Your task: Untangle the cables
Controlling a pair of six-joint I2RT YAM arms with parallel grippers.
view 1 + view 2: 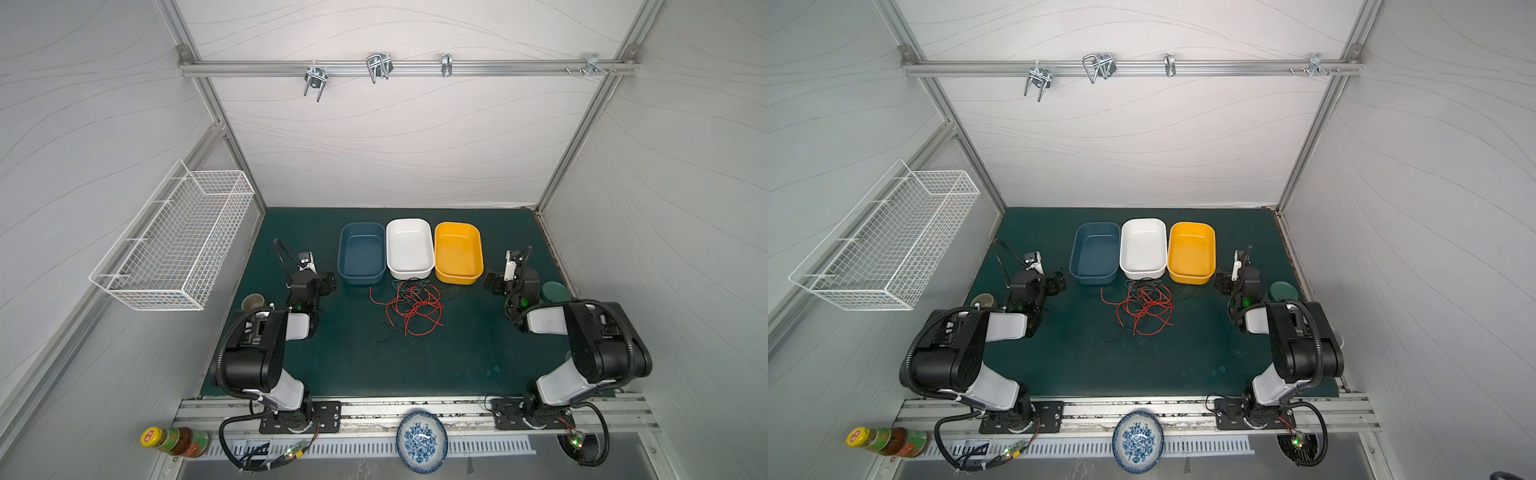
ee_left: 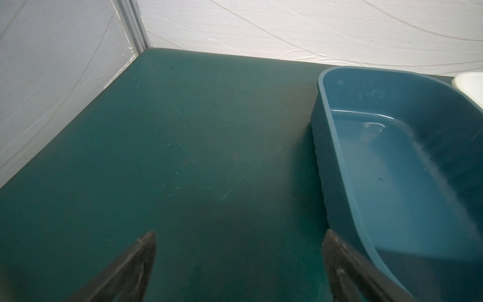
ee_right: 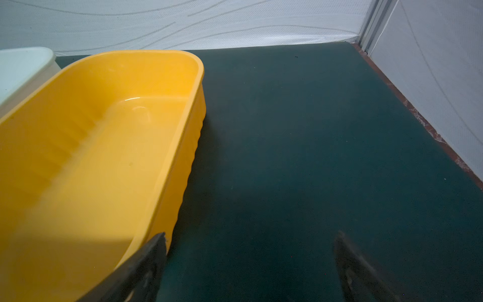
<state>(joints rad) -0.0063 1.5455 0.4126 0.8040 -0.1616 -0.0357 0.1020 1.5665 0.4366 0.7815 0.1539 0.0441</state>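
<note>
While the left hand [image 2: 239,235] and right hand [image 3: 250,236] sit spread wide and empty, tugging 1 strand could cinch the cables [image 1: 409,305] tighter.

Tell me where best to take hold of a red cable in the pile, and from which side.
Grip the loose red end that sticks out on the left of the cables, coming straight down with the open left gripper. There the strand lies flat on the mat, apart from the crossings, so probably only one wire gets caught.
</note>
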